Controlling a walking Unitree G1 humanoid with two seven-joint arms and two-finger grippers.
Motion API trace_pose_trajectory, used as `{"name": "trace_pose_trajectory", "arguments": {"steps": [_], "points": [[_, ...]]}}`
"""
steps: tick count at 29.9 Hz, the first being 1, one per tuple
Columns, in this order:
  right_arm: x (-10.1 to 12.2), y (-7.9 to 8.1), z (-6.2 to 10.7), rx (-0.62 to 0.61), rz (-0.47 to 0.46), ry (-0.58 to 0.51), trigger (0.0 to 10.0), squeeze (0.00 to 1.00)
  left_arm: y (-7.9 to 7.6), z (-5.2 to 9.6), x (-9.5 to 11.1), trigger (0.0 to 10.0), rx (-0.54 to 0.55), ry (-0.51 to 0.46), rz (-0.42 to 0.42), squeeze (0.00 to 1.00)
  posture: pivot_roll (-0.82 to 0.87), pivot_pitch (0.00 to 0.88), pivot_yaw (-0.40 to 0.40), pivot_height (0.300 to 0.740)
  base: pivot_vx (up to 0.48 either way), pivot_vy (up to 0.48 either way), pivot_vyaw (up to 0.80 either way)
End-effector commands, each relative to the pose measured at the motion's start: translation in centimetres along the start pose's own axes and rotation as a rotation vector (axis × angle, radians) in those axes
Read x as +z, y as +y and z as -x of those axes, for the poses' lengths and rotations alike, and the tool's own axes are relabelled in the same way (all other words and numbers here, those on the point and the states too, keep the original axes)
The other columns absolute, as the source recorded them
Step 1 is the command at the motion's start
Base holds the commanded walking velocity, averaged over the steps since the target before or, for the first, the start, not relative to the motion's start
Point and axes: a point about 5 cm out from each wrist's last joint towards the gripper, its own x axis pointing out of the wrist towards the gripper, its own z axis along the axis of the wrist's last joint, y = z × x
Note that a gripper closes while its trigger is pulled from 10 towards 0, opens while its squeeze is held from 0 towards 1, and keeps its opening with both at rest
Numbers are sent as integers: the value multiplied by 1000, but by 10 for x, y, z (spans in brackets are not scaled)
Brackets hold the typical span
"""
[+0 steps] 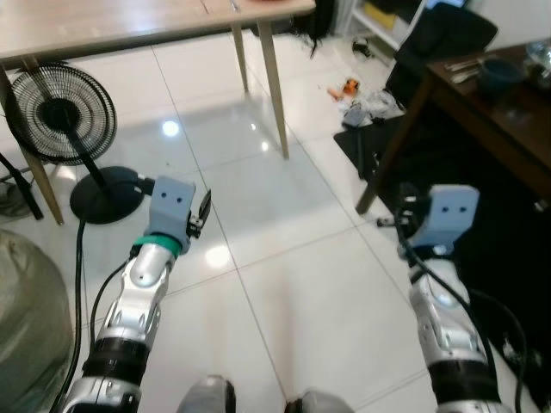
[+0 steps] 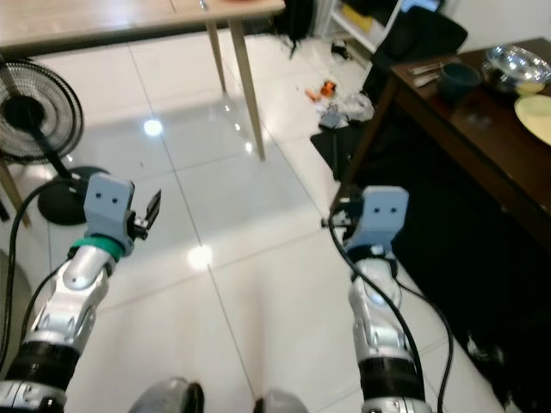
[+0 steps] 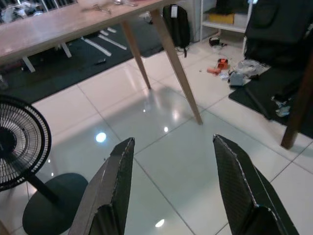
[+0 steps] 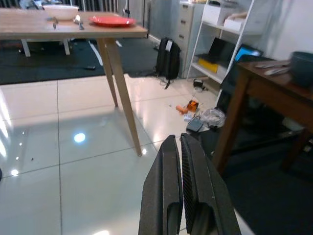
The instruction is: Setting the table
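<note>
A light wooden table (image 1: 129,21) stands ahead on the left; in the right wrist view it carries a red plate (image 4: 111,20), a white bowl (image 4: 60,11) and a spoon (image 4: 79,20). To the right is a dark wooden table (image 2: 482,129) holding a blue bowl (image 2: 458,77), cutlery (image 2: 426,67), a silver bowl (image 2: 515,62) and a pale yellow plate (image 2: 535,112). My left gripper (image 3: 172,141) is raised over the tiled floor, open and empty. My right gripper (image 4: 179,139) is shut on nothing, near the dark table's leg (image 1: 392,146).
A black floor fan (image 1: 60,116) stands at the left. Small clutter (image 1: 357,99) lies on the floor between the tables. A black backpack (image 4: 168,58) and a white shelf unit (image 4: 220,29) are farther off. An olive cushion (image 1: 26,318) lies at my left.
</note>
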Motion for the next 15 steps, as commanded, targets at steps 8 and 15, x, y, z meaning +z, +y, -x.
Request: {"name": "trace_pose_trajectory", "arguments": {"steps": [8, 15], "points": [[-13, -13, 7, -25, 29, 48, 10000, 0, 8, 0, -6, 10000, -1, 16, -17, 0, 43, 0, 20, 740, 462, 0, 0], [-14, -23, 10, -10, 75, 56, 10000, 0, 13, -1, -4, 10000, -11, 6, -32, 0, 47, 0, 22, 740, 463, 0, 0]]}}
